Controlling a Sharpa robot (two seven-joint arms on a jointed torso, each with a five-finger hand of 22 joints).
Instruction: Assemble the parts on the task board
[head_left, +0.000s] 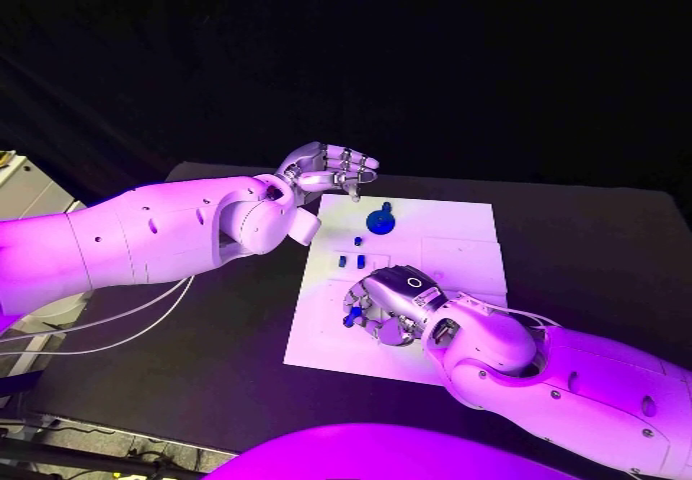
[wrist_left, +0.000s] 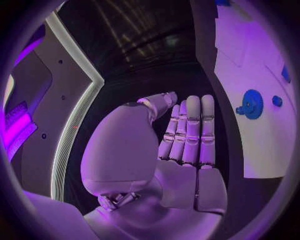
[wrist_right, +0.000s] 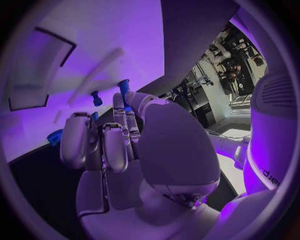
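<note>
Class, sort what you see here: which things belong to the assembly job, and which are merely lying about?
Belonging to the job:
task board
round blue part
small blue pegs
blue part at the right hand
left hand

Lying about:
white cables
black table

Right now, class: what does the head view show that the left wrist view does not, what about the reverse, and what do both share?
Head view, not left wrist view: the right robot hand low over the board, seemingly pinching a small blue part. Left wrist view, not head view: the palm side of the left robot hand, fingers straight, holding nothing. Both: the white flat task board, the round blue disc, and the left robot hand.
</note>
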